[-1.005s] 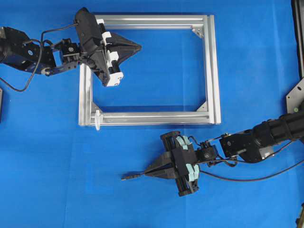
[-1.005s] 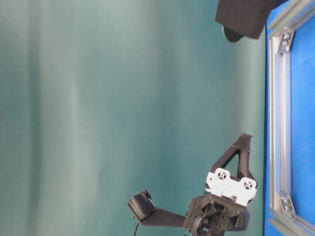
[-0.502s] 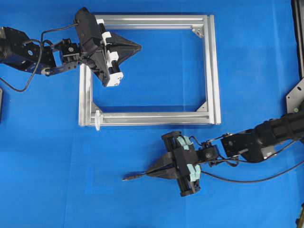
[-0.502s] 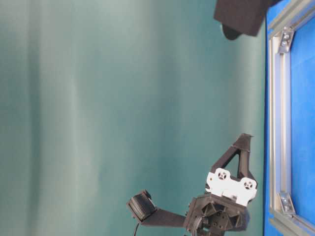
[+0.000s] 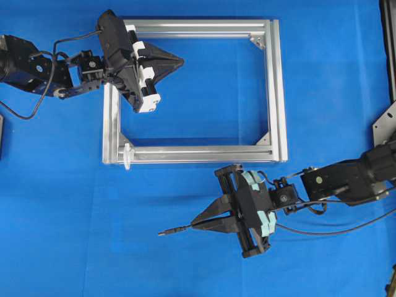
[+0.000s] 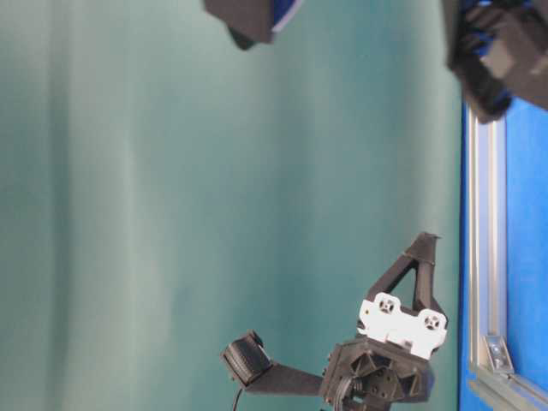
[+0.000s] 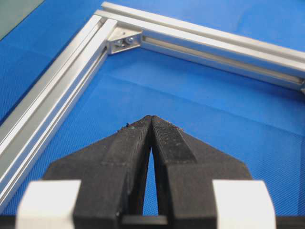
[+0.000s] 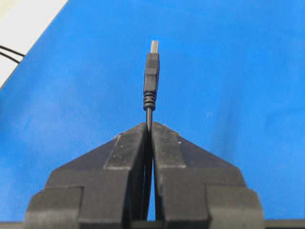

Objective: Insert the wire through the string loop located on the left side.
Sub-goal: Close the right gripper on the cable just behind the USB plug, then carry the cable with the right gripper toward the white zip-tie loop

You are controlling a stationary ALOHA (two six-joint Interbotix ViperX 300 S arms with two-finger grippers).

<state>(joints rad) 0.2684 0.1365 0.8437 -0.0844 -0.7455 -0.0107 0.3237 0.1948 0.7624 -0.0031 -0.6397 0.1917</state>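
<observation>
Blue surface (image 5: 322, 80): frame (image 5: 276, 93) w/ string loop (image 5: 127, 155) at corner. Wire (image 8: 151, 78) is pinched in right tool (image 5: 197, 223), plug fwd; left tool (image 5: 179, 60) is closed, nothing held.

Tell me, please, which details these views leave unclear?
- Tiny white translucent string loop: overhead, too small to judge its opening.
- Thin black wire: right wrist view, run hidden between right tool fingers.
- Silver aluminium frame: table-level, cut by edge, blurred arm overlapping.

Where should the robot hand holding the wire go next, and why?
Probably up and left toward the string loop. The right gripper is shut on the wire, whose plug points left, below and right of the loop on the frame corner.
</observation>
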